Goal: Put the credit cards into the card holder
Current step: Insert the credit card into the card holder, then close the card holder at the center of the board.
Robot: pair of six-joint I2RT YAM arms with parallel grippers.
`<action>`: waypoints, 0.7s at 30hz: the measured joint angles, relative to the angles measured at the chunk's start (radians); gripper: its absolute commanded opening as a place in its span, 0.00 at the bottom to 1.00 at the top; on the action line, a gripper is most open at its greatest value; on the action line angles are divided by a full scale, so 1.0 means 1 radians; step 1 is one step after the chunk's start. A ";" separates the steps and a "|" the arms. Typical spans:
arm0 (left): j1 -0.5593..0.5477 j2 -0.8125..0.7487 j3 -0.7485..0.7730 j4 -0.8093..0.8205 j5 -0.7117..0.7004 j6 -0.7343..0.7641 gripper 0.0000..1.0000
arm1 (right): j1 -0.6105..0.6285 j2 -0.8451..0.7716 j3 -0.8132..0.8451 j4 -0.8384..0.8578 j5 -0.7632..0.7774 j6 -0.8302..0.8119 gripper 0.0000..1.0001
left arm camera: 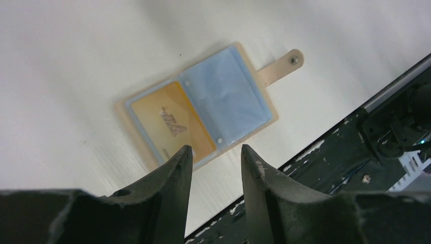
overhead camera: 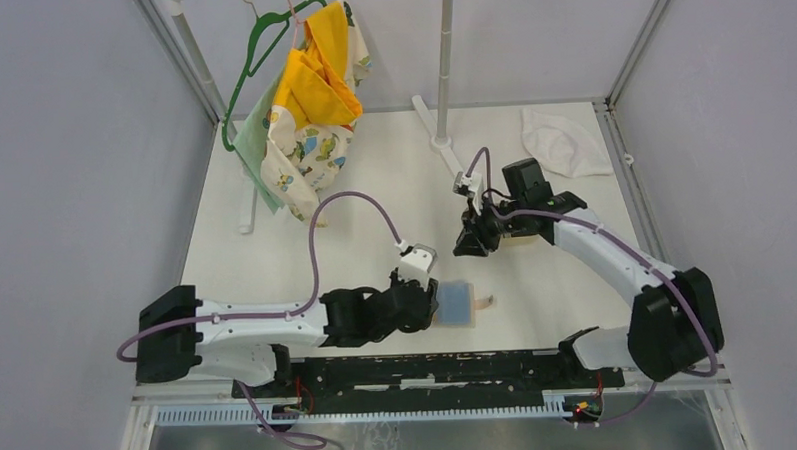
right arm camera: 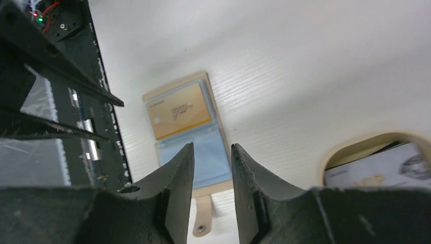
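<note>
**A:** Top view, first entry?
**B:** Left pincer [overhead camera: 435, 306], low over the table [overhead camera: 373, 176]. The holder [overhead camera: 457, 303] lies open just ahead of its tips. Jaw gap: cannot tell from here.

**A:** Second entry?
**B:** Right pincer [overhead camera: 472, 240], pointing down, with the tray [overhead camera: 518, 244] just beside it. The holder lies apart from it, on its base-ward side. Far beyond this pincer is a cloth [overhead camera: 567, 144]. Far beyond the left one is a hanger [overhead camera: 268, 49] with clothes [overhead camera: 315, 98].

**A:** Left wrist view?
**B:** Left pincer [left arm camera: 216, 150], jaws a moderate gap apart with nothing between them. Holder [left arm camera: 226, 96]: flat on the table just past the fingertips, spread open. Gold card [left arm camera: 170, 124]: seated in the pocket ahead of the left finger. The pocket ahead of the right finger shows plain blue. Tab [left arm camera: 282, 66]: sticks out from the holder's far edge, off to the right.

**A:** Right wrist view?
**B:** Right pincer [right arm camera: 212, 148], jaws a narrow gap apart, gripping nothing. Holder [right arm camera: 170, 152]: on the table beyond the tips, part of it seen through the gap. Gold card [right arm camera: 179, 112]: in the pocket farther from the fingers. Tab [right arm camera: 202, 221]: shows low between the two fingers. Tray [right arm camera: 350, 145]: to the right of the right finger, only its corner in frame. White card [right arm camera: 381, 170]: lying inside the tray.
</note>
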 measured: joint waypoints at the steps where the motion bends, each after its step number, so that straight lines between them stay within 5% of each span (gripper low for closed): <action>1: 0.000 -0.031 -0.034 0.020 0.003 0.017 0.52 | 0.000 -0.039 -0.009 0.015 0.002 -0.021 0.39; 11: 0.021 -0.343 -0.291 0.246 0.043 0.084 0.96 | 0.000 -0.360 -0.120 0.151 0.039 -0.340 0.73; 14: 0.027 -0.407 -0.331 0.295 0.043 0.082 0.99 | 0.000 -0.389 -0.160 0.167 -0.021 -0.429 0.98; 21: 0.132 -0.552 -0.454 0.399 0.100 0.055 1.00 | -0.002 -0.386 -0.289 0.161 -0.142 -0.587 0.98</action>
